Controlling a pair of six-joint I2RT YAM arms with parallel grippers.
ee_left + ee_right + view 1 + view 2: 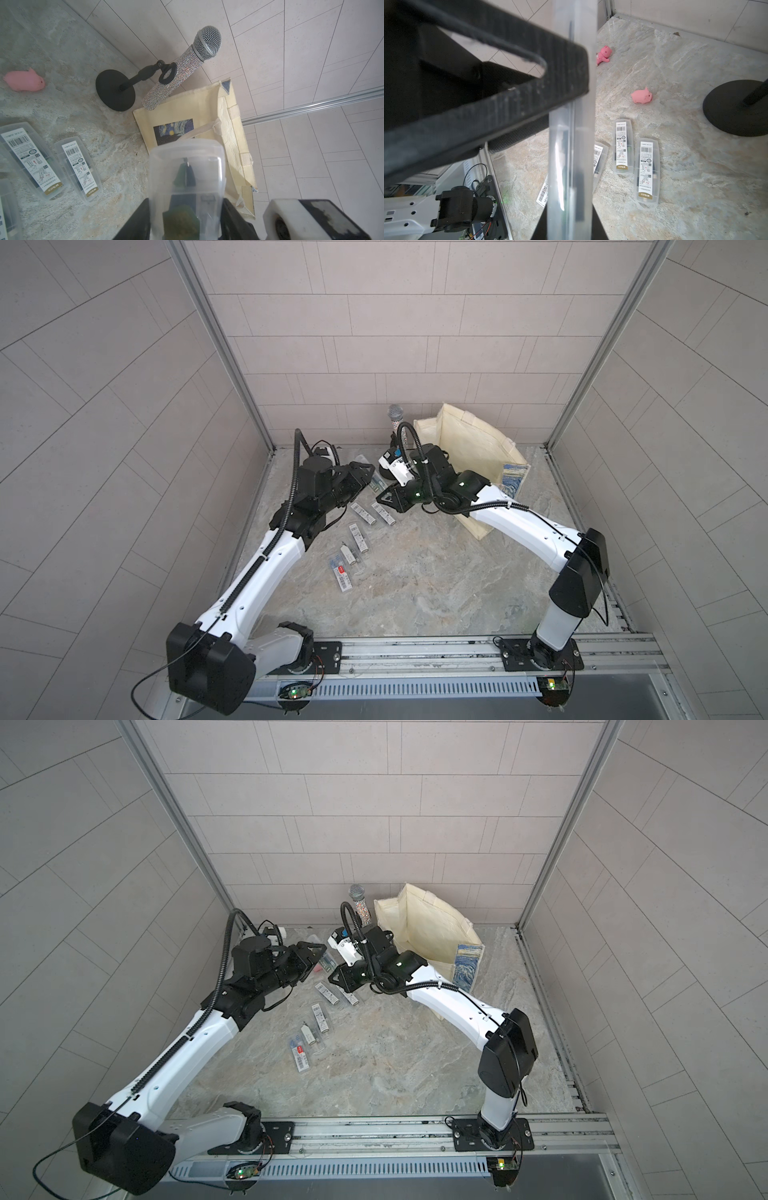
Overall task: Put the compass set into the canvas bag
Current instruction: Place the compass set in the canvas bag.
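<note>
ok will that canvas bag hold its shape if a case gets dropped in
Likely floppy: the canvas bag has creased walls and an uneven, sagging rim. It stands open now, so a light drop should be fine, though a bump could fold a wall. The clear case in the right end effector looks thin and light.

A clear plastic compass set fills the lower centre of the frame. The black fingers of the left gripper sit close on both of its sides, but whether they press it cannot be told. Behind it stands the canvas bag, its starry print showing. A rhinestone microphone on a black stand is at upper centre, and a pink pig toy is at the left edge. Lower left, one labelled compass case lies beside another.
</note>
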